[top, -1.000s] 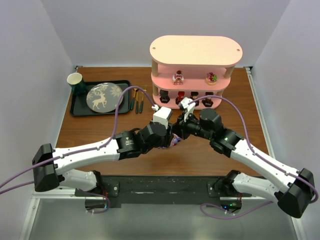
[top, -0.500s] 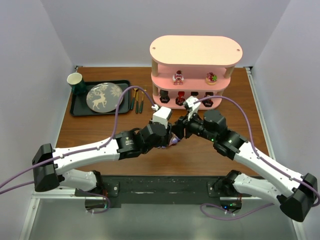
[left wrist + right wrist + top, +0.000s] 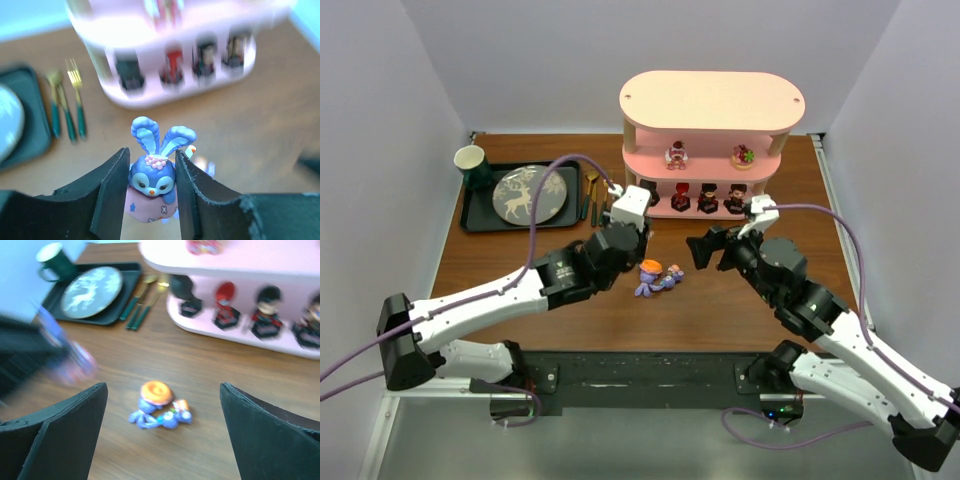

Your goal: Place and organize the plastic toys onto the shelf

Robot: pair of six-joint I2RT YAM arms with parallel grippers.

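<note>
**A:** How many toys are showing?

**B:** Seven for certain. Four dark figurines point(image 3: 225, 305) are standing in a row on the bottom tier of the shelf point(image 3: 712, 100). Two small pink-red ones point(image 3: 676, 155) are sitting well apart on the middle tier. One blue long-eared bunny point(image 3: 151, 177) is being pinched upright between the fingers of the left gripper point(image 3: 152, 159), which is hovering just near of the shelf's left end.

**A:** And on the table point(image 3: 490, 255)?

**B:** A purple-blue heap point(image 3: 159, 407) with an orange top is lying on the wood, near of the shelf and between the two grippers. I am not managing to tell whether it is one toy or two tangled together.

**A:** The right gripper point(image 3: 163, 390)?

**B:** Its jaws are standing wide, holding nothing, just right of the heap.

**A:** What is hiding?

**B:** From above, the left wrist is covering the held bunny and part of the leftmost dark figurine. Both wrist views are blurring the figurines' faces and cutting off the shelf's top. Far left, one black tray point(image 3: 475, 215) is carrying one deer plate point(image 3: 528, 193) and one green cup point(image 3: 470, 160). Gold-and-green cutlery point(image 3: 592, 203) is lying between tray and shelf, its count unclear.
</note>
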